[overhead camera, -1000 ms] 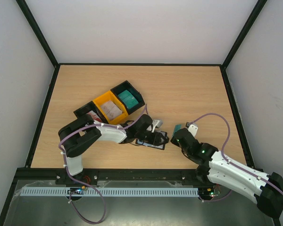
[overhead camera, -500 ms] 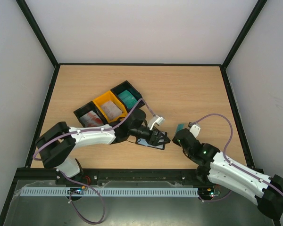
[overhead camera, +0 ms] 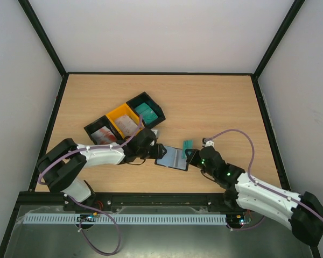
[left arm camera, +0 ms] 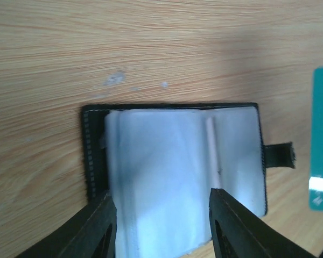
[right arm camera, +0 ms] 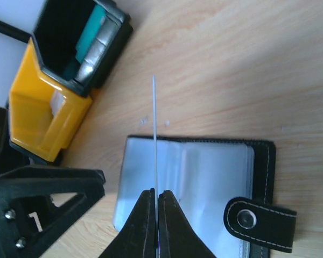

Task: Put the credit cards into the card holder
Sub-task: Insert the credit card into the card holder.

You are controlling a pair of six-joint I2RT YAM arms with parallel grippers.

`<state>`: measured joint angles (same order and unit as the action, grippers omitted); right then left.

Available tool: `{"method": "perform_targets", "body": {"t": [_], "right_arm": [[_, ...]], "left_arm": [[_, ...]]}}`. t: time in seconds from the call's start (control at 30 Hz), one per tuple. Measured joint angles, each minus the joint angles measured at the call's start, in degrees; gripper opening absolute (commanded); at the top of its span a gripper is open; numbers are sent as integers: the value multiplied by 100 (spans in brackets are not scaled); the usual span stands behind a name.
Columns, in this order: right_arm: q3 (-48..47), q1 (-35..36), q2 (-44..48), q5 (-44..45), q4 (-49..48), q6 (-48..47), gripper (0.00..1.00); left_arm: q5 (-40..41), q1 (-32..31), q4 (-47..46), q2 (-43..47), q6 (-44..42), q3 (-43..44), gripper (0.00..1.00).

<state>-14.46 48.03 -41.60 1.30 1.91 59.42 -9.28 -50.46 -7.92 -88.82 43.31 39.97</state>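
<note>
the left arm (overhead camera: 97, 155) lies low, stretched from its near-left base out to the right, forearm close to the table. the left gripper (left arm camera: 161, 196) tips down toward the surface, jaws about half open, one finger (left arm camera: 99, 231) on each side of the wrist view. the right arm (overhead camera: 261, 189) reaches from the near-right base toward the left and far. the right gripper (right arm camera: 154, 200) is pinched tight on a card (right arm camera: 154, 134), which stands edge-on beyond its fingertips.
</note>
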Motion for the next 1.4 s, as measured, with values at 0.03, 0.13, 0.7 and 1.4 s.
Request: {"method": "perform_targets", "body": {"t": [0.03,0.13,0.7,1.4], "right_arm": [[79,0,-151,-103,-227,44,2],[293,-2,-614,-348,-802,197,2],[793,0,-1832,-640,-2697,688,2],[984,0,-2837,-931,-3783,752,2]], "left_arm": [[114,0,61,0,50,0,46],[365,0,205,0,155,-7,44],[765,-4,785,-358,621,186,43],[452,-404,1207,-485,1123,424,28]]}}
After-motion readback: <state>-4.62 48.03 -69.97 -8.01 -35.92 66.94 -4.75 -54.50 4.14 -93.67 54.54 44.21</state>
